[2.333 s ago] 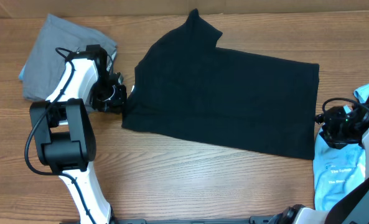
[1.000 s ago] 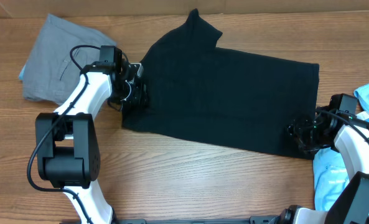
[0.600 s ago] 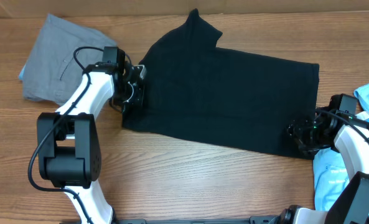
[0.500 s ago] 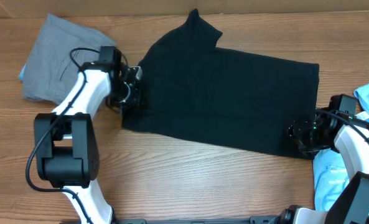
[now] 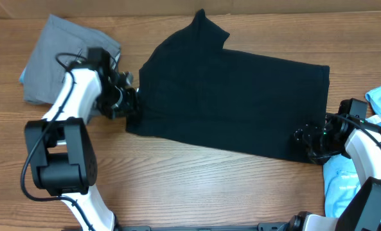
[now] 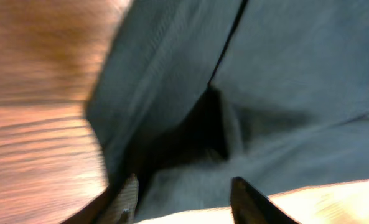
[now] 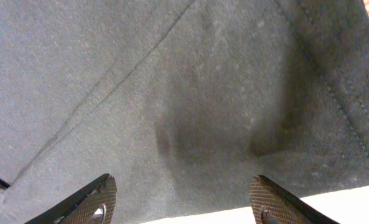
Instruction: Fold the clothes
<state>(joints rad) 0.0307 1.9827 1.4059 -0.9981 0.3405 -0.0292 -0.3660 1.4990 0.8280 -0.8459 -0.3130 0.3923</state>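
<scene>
A black T-shirt (image 5: 235,96) lies spread flat across the table, one sleeve pointing to the far edge. My left gripper (image 5: 129,102) sits at its left edge. In the blurred left wrist view the left gripper (image 6: 187,199) has its jaws apart over rumpled dark cloth (image 6: 265,93) beside bare wood, gripping nothing. My right gripper (image 5: 304,138) hovers at the shirt's near right corner. In the right wrist view the right gripper (image 7: 184,199) stands wide open above the fabric (image 7: 190,93), close to a stitched hem.
Grey trousers (image 5: 55,51) lie bunched at the far left, behind the left arm. A light-blue printed shirt (image 5: 347,186) lies at the right edge, partly under the right arm. Bare wooden table (image 5: 209,186) runs along the near side.
My left gripper has shifted slightly rightward at the shirt's edge. The right gripper's jaws have spread wider, and it has moved left and lower. The T-shirt lies as before.
</scene>
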